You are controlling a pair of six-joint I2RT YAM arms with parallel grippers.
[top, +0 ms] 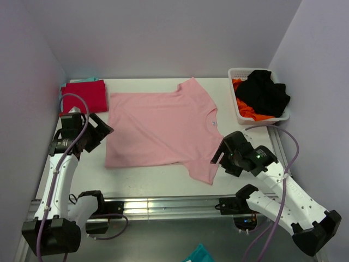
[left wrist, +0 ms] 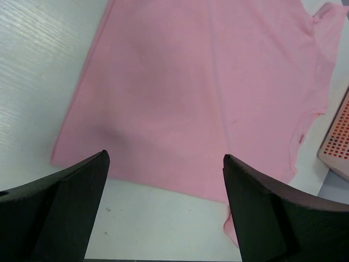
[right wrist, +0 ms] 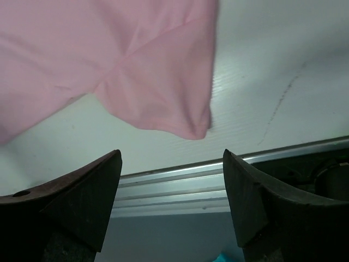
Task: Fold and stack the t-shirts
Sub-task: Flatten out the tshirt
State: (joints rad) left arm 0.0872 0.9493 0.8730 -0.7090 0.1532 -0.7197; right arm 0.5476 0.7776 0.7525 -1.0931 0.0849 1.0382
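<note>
looking at the pink t-shirt spread flat mid worktop, long axis running left to right: hem toward my left arm, collar toward the right. left gripper hangs just off the hem edge, jaws wide apart, holding nothing. right gripper is likewise spread and empty, sitting right beside the near sleeve, whose tip lies just ahead of it. the red t-shirt sits folded at the far left corner. my guess: each arm grabs its own end of the near edge and folds it away from me.
</note>
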